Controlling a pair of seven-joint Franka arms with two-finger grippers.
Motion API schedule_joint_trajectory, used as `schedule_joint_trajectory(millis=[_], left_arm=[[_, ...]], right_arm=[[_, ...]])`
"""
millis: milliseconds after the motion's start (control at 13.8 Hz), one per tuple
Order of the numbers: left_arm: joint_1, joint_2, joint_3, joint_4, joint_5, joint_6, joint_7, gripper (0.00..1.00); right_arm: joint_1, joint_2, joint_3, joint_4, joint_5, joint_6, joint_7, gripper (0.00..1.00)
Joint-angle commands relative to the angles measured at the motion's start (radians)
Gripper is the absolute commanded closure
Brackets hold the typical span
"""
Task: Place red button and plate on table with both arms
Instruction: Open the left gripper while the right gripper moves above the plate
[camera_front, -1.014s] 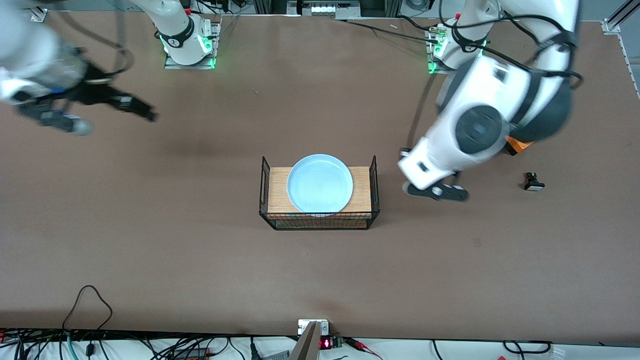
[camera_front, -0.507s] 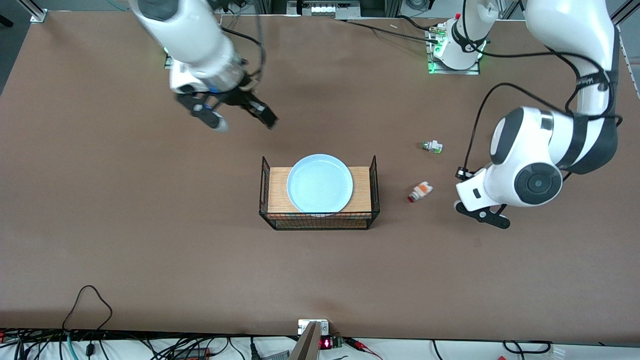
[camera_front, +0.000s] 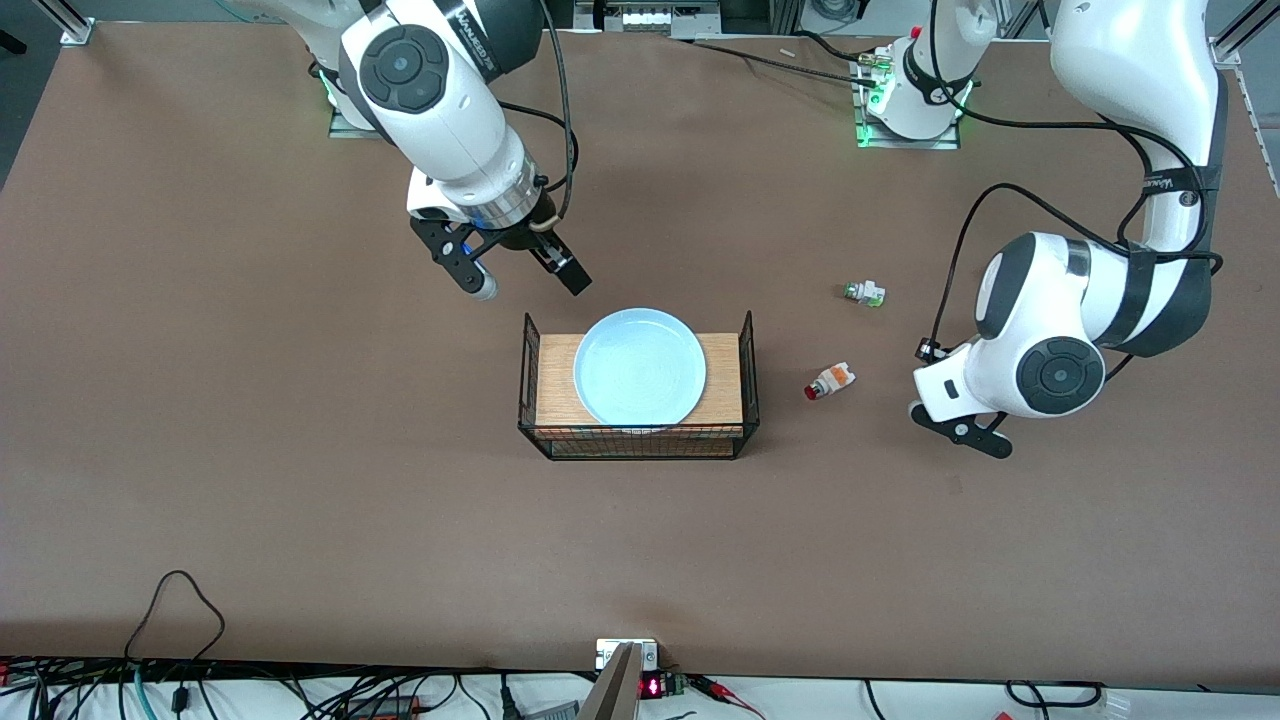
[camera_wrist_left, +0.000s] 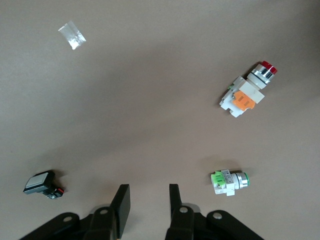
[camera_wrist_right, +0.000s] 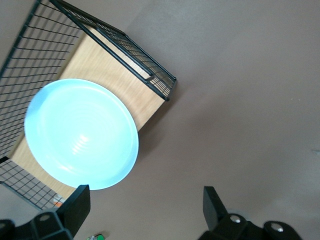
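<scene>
The light blue plate (camera_front: 640, 366) lies in the black wire basket tray (camera_front: 747, 345) at the table's middle; it also shows in the right wrist view (camera_wrist_right: 82, 132). The red button (camera_front: 828, 382) lies on its side on the brown table (camera_front: 300, 480), beside the tray toward the left arm's end; it also shows in the left wrist view (camera_wrist_left: 248, 90). My right gripper (camera_front: 525, 278) is open and empty over bare table beside the tray's edge (camera_wrist_right: 145, 200). My left gripper (camera_front: 962, 430) is open and empty over bare table near the red button (camera_wrist_left: 147, 205).
A green-capped white part (camera_front: 865, 293) lies on the table farther from the front camera than the red button. The left wrist view also shows a small black and white part (camera_wrist_left: 42, 182) and a scrap of clear tape (camera_wrist_left: 72, 35).
My right arm has swung in from the right arm's end of the table to beside the tray. My left arm has drawn back toward its end, uncovering the red and green parts.
</scene>
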Motion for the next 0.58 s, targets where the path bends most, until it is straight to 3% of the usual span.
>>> schedule_joint_trajectory(millis=[0,507], left_arm=[[0.024,-0.024,-0.010,-0.017,0.006,0.005,0.022,0.00],[0.088,-0.007,-0.010,-0.018,-0.012,0.015,0.023,0.00]], right_arm=[[0.011,-0.002,-0.010,0.017,-0.016,-0.013,0.026,0.00],[0.005,-0.002,-0.012,0.019,-0.016,-0.013,0.026,0.00]])
